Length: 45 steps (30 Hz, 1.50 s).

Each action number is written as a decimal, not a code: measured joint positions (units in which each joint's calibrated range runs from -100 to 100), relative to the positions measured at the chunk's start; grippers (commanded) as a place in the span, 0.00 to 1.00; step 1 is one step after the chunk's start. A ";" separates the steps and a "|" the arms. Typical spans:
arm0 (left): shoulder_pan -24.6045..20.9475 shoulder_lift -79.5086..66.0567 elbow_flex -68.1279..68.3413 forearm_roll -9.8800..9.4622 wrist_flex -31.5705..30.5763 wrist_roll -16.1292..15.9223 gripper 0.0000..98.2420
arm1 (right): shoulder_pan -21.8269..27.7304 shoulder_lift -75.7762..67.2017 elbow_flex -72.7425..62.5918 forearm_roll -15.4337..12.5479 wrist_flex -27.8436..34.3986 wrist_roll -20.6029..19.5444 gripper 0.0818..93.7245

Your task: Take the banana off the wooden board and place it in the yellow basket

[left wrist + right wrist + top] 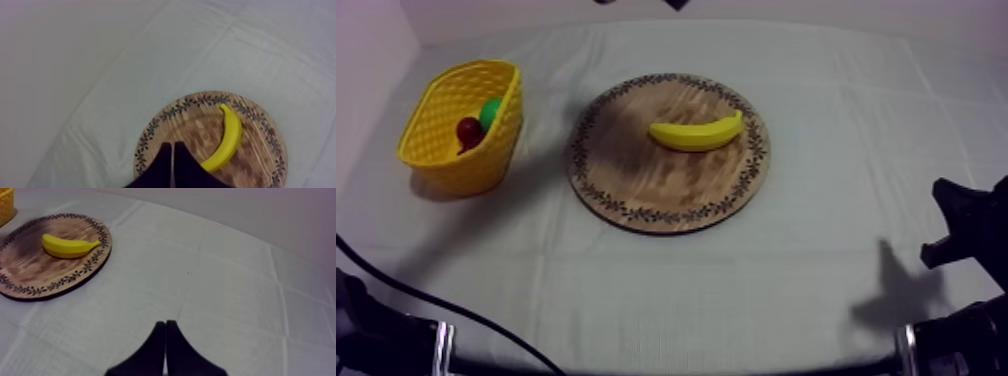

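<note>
Yellow and glossy, the banana [698,132] lies on its side on the wooden board [636,195], touching nothing else. It sits ahead of the left pincer [172,145] and a little to one side of the line of its tips. From the right pincer [165,323] it is well ahead, across a stretch of bare cloth. Both pincers are closed into a narrow wedge with nothing between the fingers.

As a toy fruit, the banana is probably light, hollow and fairly stiff. Its skin looks slick, and its curved, rounded section could roll or squirt out of a pinch. The thick middle looks like the safest place to hold it, with the fingers across the width rather than along the curve. The tapered ends offer less surface and would let it swing.

The yellow basket [436,120] stands on the counter well apart from the board, on the left pincer's side, and for the right pincer it lies beyond the board. A small red fruit [469,130] and a green toy fruit [491,112] are already in it, so the banana would likely rest on top of them.
</note>
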 measured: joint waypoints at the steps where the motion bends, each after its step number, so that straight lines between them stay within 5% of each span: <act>1: 0.27 0.85 0.08 -0.05 0.00 -0.24 0.00 | 0.00 0.00 0.00 0.00 0.00 0.00 0.00; 14: 1.81 8.77 0.48 -0.73 0.05 -1.44 0.02 | 0.00 0.00 0.00 0.00 -0.12 0.09 0.00; 20: 1.45 9.22 -0.16 -1.34 1.36 -0.62 0.51 | 0.00 0.00 0.00 0.00 -0.04 -0.03 0.00; 27: 0.68 9.42 -1.82 -2.26 6.53 -1.91 0.78 | 0.00 0.00 0.00 0.00 0.11 -0.03 0.00; 45: 0.98 10.94 1.13 -3.56 9.84 -6.57 0.79 | 0.00 0.00 0.00 0.00 0.04 -0.03 0.00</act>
